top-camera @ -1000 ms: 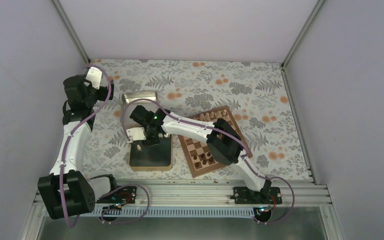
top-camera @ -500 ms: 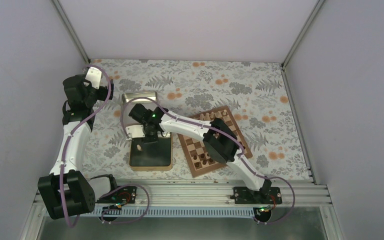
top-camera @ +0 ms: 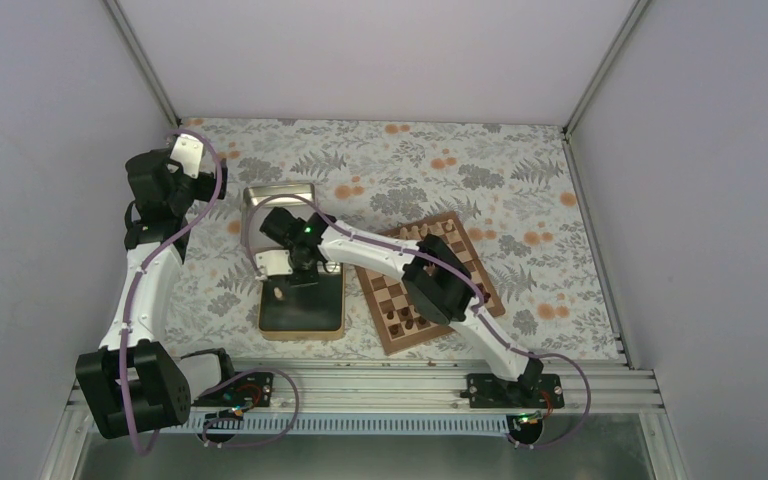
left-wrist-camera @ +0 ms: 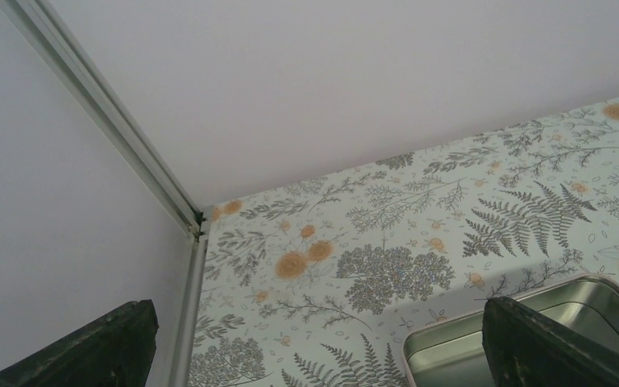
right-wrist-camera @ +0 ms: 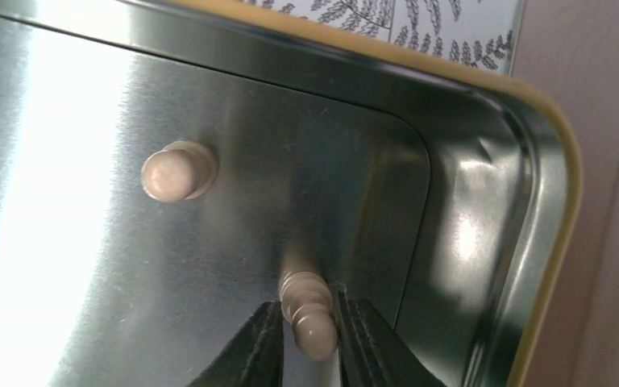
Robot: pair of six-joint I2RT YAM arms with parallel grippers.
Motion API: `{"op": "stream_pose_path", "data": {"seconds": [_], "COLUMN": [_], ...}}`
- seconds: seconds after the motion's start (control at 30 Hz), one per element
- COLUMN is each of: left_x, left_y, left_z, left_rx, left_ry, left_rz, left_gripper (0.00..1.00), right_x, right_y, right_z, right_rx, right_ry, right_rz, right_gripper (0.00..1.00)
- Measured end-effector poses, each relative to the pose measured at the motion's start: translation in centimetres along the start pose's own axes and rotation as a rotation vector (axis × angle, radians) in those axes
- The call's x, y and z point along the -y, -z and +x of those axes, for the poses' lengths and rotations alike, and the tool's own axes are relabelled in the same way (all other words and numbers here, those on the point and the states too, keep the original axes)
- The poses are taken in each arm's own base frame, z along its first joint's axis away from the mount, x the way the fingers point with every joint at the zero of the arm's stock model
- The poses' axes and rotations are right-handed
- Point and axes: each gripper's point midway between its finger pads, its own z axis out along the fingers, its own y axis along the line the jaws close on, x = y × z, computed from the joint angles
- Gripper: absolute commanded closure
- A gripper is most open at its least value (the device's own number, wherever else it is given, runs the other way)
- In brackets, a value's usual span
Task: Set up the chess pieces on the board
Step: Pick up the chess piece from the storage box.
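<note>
The chessboard (top-camera: 392, 345) lies right of centre, with pale pieces (top-camera: 415, 232) along its far edge and dark ones (top-camera: 405, 318) near its front. My right gripper (top-camera: 298, 283) reaches down into the near metal tin (top-camera: 300, 335). In the right wrist view its fingers (right-wrist-camera: 306, 339) are shut on a pale beige chess piece (right-wrist-camera: 310, 318) at the tin floor. A second pale piece (right-wrist-camera: 176, 173) stands loose in the tin, also seen from above (top-camera: 278, 293). My left gripper (top-camera: 175, 190) is open and empty, held high at the far left (left-wrist-camera: 314, 355).
A second metal tin (top-camera: 278, 195) sits behind the near one; its corner shows in the left wrist view (left-wrist-camera: 524, 322). The near tin's yellow-edged rim (right-wrist-camera: 548, 145) is close to the right of my right fingers. Enclosure walls stand on three sides.
My right arm's elbow has shifted a little to the left while its gripper stayed low in the near tin. The left arm has not moved.
</note>
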Motion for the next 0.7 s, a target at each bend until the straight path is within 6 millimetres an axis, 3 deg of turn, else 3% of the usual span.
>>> {"op": "stream_pose_path", "data": {"seconds": [0.13,0.4,0.53,0.63,0.7], "left_x": [0.0,0.0,0.1,0.1,0.1], "left_y": [0.0,0.0,0.0,0.0,0.0], "left_z": [0.0,0.0,0.0,0.0,0.0], "left_rx": [0.0,-0.001,0.0,0.001,0.001], "left_ry": [0.0,0.001,0.0,0.0,0.0], "left_rz": [0.0,0.001,0.005,0.008,0.008], "left_gripper": [0.0,0.0,0.0,0.0,0.0], "right_x": [-0.1,-0.6,-0.5,0.8,2.2], "right_y": [0.1,1.3,6.1,11.9,15.7], "right_z": [0.0,0.3,0.6,1.6,3.7], "right_rx": [0.0,-0.005,0.032,0.091,0.124], "right_ry": [-0.001,-0.018,-0.04,-0.091,-0.148], "right_rz": [-0.005,-0.023,-0.014,0.038,0.09], "right_gripper": [0.93,0.96,0.96,0.96,0.96]}}
